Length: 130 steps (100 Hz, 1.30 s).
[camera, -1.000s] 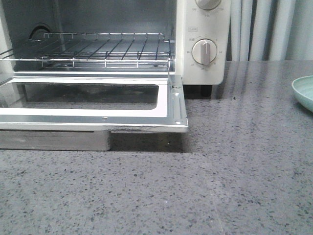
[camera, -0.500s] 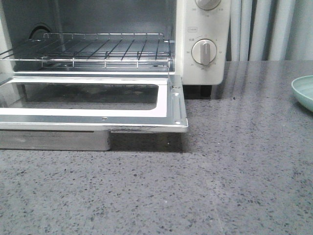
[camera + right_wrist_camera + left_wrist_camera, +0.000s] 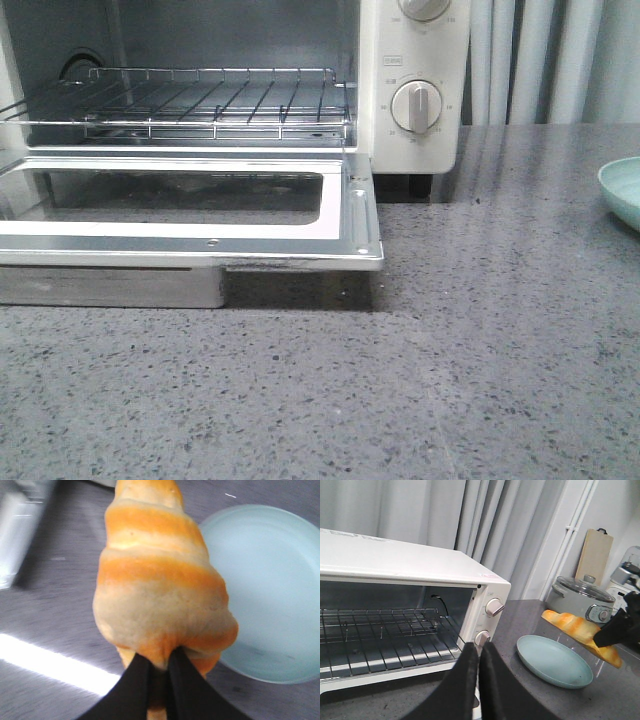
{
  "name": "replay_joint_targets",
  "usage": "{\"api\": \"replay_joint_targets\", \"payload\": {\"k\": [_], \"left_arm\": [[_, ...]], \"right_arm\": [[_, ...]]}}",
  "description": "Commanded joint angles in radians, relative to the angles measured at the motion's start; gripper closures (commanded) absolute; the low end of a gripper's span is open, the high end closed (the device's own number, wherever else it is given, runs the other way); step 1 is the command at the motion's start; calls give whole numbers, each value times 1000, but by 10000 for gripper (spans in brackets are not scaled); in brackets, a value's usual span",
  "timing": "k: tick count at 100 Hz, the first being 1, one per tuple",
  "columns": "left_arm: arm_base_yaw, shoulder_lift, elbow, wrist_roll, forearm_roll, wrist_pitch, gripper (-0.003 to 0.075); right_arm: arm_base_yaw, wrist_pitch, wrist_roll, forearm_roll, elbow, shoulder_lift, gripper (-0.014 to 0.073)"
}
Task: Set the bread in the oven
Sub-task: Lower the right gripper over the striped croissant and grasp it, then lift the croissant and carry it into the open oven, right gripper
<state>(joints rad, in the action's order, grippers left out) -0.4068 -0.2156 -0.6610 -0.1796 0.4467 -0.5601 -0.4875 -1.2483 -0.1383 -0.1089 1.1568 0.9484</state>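
Observation:
The cream-white oven (image 3: 415, 60) stands at the back left with its glass door (image 3: 200, 215) folded down flat and its wire rack (image 3: 200, 100) bare; it also shows in the left wrist view (image 3: 410, 565). My right gripper (image 3: 159, 662) is shut on the golden-orange striped bread (image 3: 155, 575) and holds it in the air above the counter, beside a pale green plate (image 3: 270, 590). The left wrist view shows the bread (image 3: 580, 630) lifted above the plate (image 3: 552, 660). My left gripper (image 3: 478, 652) is shut and empty, in front of the oven's knobs. Neither gripper shows in the front view.
The plate's edge (image 3: 622, 190) shows at the right of the grey speckled counter (image 3: 450, 370). A metal tray (image 3: 110, 285) lies under the open door. A grey pot with a lid (image 3: 580, 597), a wooden board (image 3: 595, 555) and curtains stand behind.

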Motion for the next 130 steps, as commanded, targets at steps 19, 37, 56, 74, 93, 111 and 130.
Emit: {"api": "replay_joint_targets", "payload": {"k": [19,37,56,74,93,111,130], "left_arm": [[0,-15,-26,-2,27,97,741],[0,-15,-26,-2,27,100,741],[0,-15,-26,-2,27,100,741],[0,-15,-26,-2,27,100,741],[0,-15,-26,-2,27,100,741],[0,-15,-26,-2,27,100,741],[0,-15,-26,-2,41,96,741]], "right_arm": [[-255,-36,52,52,42,39,662],[-366,18,107,51,112,189,662],[-454,87,166,-46,264,384,662],[-545,96,166,-305,430,568,662],[-548,160,166,-464,545,694,662],[-533,236,166,-563,580,755,662],[-483,281,166,-576,590,806,662]]}}
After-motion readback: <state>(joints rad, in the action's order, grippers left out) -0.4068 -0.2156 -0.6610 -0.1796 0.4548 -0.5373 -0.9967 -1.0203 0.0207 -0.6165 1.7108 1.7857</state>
